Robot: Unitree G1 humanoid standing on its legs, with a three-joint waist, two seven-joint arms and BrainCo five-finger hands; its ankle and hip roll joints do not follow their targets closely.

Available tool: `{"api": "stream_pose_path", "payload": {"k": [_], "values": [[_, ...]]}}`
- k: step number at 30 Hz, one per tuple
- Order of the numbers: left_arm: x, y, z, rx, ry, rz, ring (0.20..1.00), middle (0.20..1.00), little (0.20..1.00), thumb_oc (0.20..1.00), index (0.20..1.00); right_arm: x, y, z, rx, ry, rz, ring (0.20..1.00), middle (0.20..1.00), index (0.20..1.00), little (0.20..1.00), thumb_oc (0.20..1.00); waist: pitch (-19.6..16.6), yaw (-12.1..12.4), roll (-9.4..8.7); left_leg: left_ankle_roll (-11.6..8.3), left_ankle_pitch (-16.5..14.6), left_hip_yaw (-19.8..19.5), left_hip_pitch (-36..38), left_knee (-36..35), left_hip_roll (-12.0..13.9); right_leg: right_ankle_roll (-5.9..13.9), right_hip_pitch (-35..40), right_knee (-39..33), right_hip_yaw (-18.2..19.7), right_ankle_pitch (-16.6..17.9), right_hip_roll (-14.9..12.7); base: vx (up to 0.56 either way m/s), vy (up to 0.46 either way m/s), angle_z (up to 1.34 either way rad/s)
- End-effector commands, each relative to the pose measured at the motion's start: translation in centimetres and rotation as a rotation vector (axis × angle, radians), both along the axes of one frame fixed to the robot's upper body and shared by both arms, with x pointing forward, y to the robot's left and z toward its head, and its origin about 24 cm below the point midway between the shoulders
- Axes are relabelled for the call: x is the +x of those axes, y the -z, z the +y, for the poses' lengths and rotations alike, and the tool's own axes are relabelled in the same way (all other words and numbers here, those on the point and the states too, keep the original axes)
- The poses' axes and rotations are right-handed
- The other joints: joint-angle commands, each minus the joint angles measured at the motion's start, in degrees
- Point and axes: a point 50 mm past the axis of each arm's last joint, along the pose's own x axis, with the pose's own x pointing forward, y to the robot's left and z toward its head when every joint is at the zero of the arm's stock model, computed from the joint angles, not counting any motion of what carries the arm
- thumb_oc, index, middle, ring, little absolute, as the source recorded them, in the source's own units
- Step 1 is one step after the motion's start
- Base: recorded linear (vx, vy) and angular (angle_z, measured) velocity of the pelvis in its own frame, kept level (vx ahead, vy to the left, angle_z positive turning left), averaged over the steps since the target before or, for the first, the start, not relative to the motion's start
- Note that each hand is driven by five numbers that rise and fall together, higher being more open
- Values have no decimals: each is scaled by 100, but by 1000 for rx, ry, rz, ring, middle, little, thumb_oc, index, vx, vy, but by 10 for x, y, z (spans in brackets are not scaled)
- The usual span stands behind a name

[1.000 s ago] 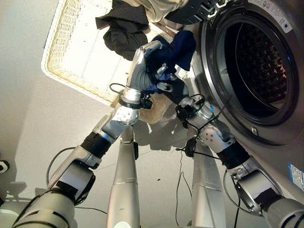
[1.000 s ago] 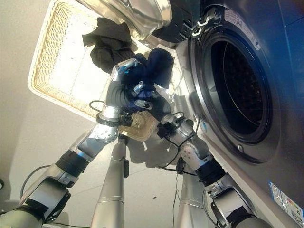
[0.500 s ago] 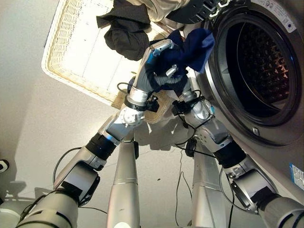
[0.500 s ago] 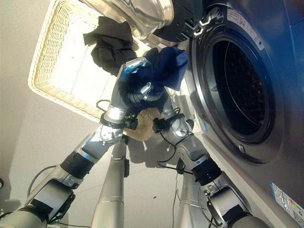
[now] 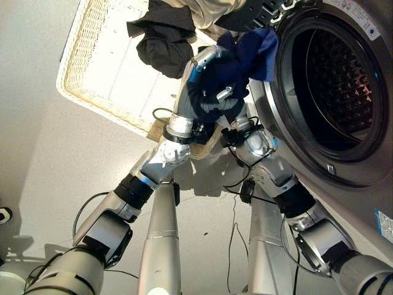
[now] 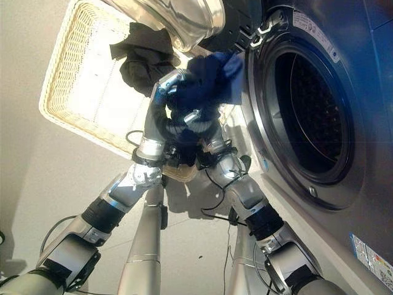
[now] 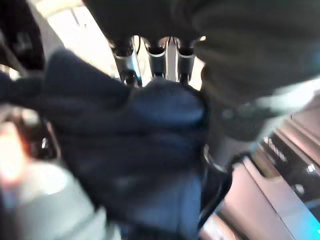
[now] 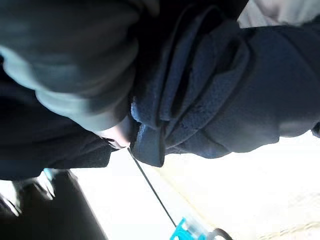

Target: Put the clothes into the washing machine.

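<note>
Midway: navy garment (image 5: 242, 58) bunched between left hand (image 5: 206, 74) and right hand (image 5: 216, 104), both curled on it, at drum opening (image 5: 334, 80); black clothes (image 5: 161, 37) left in basket (image 5: 98, 92).

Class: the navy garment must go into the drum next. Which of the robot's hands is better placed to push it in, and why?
Probably the left hand: it grips the navy garment on the side nearer the washing machine's open drum. The right hand holds it on the basket side.

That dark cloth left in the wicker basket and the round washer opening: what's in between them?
Between the black cloth in the basket and the drum opening, both hands hold up a navy garment, seen in both eye views.
</note>
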Motion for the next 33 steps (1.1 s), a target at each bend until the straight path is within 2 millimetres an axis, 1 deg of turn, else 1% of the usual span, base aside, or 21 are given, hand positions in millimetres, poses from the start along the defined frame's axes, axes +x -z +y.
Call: {"api": "stream_pose_path", "payload": {"k": [1,3,4,6,9,15,16,19,20,25,26,28,30,31,33], "values": [[-26,-17,-1,-132,33,-169,1000,1000,1000,1000,1000,-19,-23,0,132,-70,-117,200,200,200,200,200,-96,78,78,707,121,-168,-117,59,-420,553,19,-154,141,475,90,0,0,0],[-21,-13,11,-204,-58,-172,1000,1000,1000,1000,1000,-19,-23,-6,173,-54,-126,200,200,200,200,200,-96,101,85,705,123,-187,-114,62,-426,553,21,-143,133,471,82,0,0,0],[-20,-12,13,-212,-76,-172,1000,1000,1000,1000,1000,-19,-23,-7,179,-52,-127,200,200,200,200,200,-96,104,85,705,122,-192,-117,66,-427,552,20,-139,131,468,81,0,0,0],[-14,-9,24,-262,-153,-159,1000,1000,1000,1000,1000,-20,-27,-15,219,-25,-149,200,200,200,200,200,-96,110,83,698,129,-193,-123,81,-414,552,27,-127,120,465,68,0,0,0],[-8,-6,35,-309,-236,-137,1000,1000,1000,1000,1000,-22,-32,-25,260,7,-189,200,200,200,200,200,-96,98,84,685,147,-182,-126,68,-397,553,28,-119,121,456,73,0,0,0],[2,2,47,-372,-307,-69,1000,1000,1000,1000,1000,-26,-38,-36,314,35,-240,200,200,200,200,200,-96,71,83,668,182,-144,-154,37,-360,567,13,-121,136,449,88,0,0,0],[5,5,50,-373,-346,-67,1000,1000,1000,1000,1000,-27,-39,-39,326,45,-253,200,200,200,200,200,-96,61,78,659,185,-135,-157,45,-352,570,14,-118,138,450,94,0,0,0],[8,8,54,-385,-373,-45,1000,1000,1000,1000,1000,-27,-39,-42,339,50,-255,200,200,200,200,200,-96,52,81,650,197,-123,-152,35,-333,573,14,-104,146,445,101,3,13,0],[14,12,61,-399,-415,-10,1000,1000,1000,1000,1000,-26,-38,-46,347,63,-253,200,200,200,200,200,-96,31,84,642,208,-104,-155,33,-311,572,5,-82,159,436,112,0,0,0],[24,20,70,-398,-501,43,1000,1000,1000,1000,1000,-23,-38,-53,355,82,-258,200,200,200,200,200,-96,0,83,611,222,-72,-170,37,-292,568,-6,-81,177,424,136,3,33,-4],[30,26,75,-410,-526,89,1000,1000,1000,1000,1000,-22,-37,-58,373,93,-255,200,200,200,200,200,-96,-26,76,597,232,-51,-166,34,-278,575,5,-85,184,423,141,0,24,-6],[34,30,79,-409,-554,116,1000,1000,1000,1000,1000,-20,-37,-62,386,106,-253,200,200,200,200,200,-96,-37,70,585,231,-40,-174,46,-267,577,3,-83,186,419,148,2,26,-5],[41,38,87,-420,-593,171,1000,1000,1000,1000,1000,-14,-36,-72,411,142,-227,200,200,200,200,200,-96,-70,67,563,237,-12,-184,57,-238,581,-11,-74,201,420,163,3,33,-3],[41,38,87,-420,-593,171,1000,1000,1000,1000,1000,-14,-36,-72,411,142,-227,200,200,200,200,200,-96,-70,67,563,237,-12,-184,57,-238,581,-11,-74,201,420,163,1,28,-3],[51,49,95,-419,-641,245,1000,1000,1000,1000,1000,0,-28,-86,466,176,-136,200,200,200,200,200,-96,-107,64,540,244,28,-183,55,-210,586,-10,-75,216,426,182,1,17,-2]]}}
